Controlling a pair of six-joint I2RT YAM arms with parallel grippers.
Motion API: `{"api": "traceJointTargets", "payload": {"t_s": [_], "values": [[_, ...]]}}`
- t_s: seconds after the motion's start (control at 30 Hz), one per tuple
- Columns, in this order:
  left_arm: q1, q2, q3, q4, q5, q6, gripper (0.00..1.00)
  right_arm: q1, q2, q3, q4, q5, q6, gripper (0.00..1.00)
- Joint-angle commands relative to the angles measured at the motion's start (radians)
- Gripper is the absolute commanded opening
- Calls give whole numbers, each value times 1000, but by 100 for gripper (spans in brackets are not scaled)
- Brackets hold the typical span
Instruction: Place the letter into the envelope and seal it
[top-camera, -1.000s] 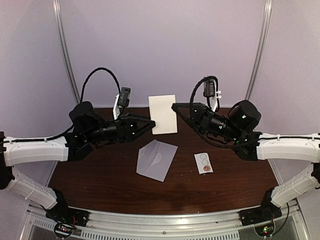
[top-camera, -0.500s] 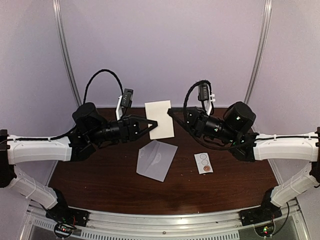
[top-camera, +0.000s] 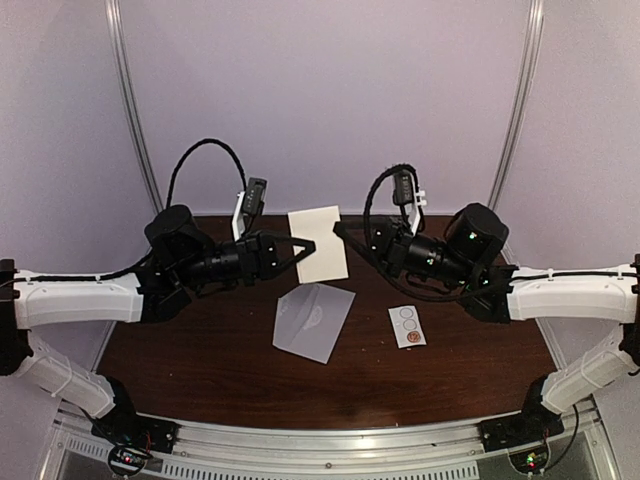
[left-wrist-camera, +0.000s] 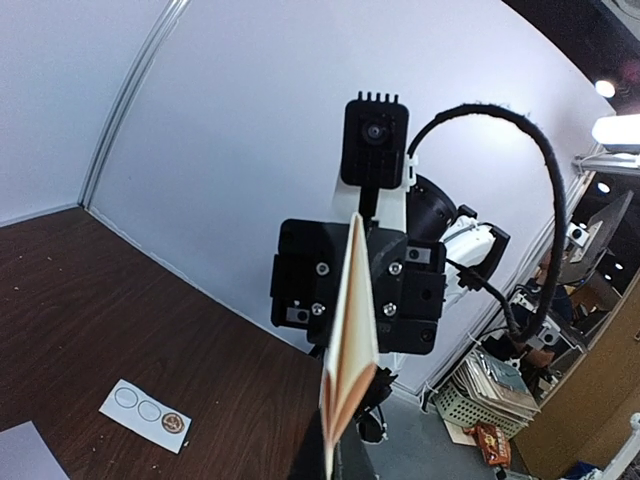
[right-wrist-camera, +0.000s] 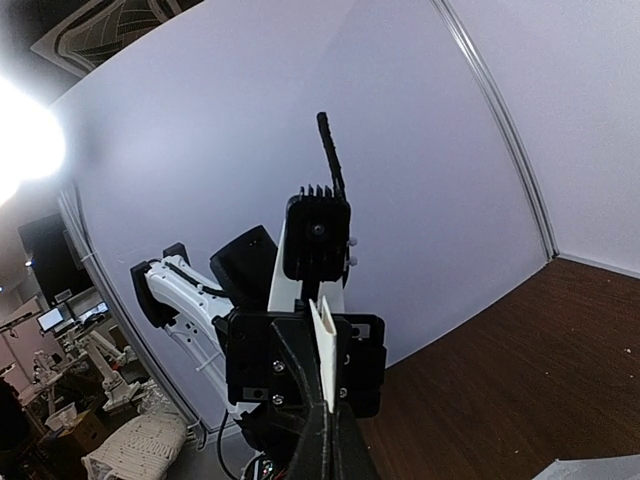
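The letter (top-camera: 318, 243) was held aloft, clamped at opposite edges by the left gripper (top-camera: 308, 245) and right gripper (top-camera: 340, 227).

Left claw (top-camera: 309, 243) and right claw (top-camera: 339, 226), both clamped closed, face each other aloft.

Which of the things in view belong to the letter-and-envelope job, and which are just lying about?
Part of the job: letter, held up above the table; envelope, flat on the table.
Lying about: sticker strip beside the envelope, untouched; it may be meant for sealing, cannot tell.
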Motion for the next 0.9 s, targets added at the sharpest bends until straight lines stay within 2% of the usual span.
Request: {"api": "traceJointTargets", "payload": {"t_s": [0.0,0.03,0.13,0.27,0.33,0.43,0.57,0.87], "values": [[1,-31,34,-38,-33,38,0,6,-26,29,-57,19,-28,0],[2,-36,44,-84,-43,56,0,6,-34,34,-84,31,-39,1],[25,-60,85,-278,-63,133,0,5,-58,46,-196,97,-76,23],[131,-93,140,-563,-49,255,0,4,-72,46,-354,232,-101,50],[214,-103,158,-656,-29,311,0,-3,-63,43,-425,304,-92,57],[343,-109,178,-753,2,368,0,-19,-22,39,-492,351,-71,64],[451,-107,184,-772,14,421,0,-47,82,73,-559,390,-32,69],[535,-86,149,-757,6,486,0,-155,342,134,-579,331,30,73]]}}
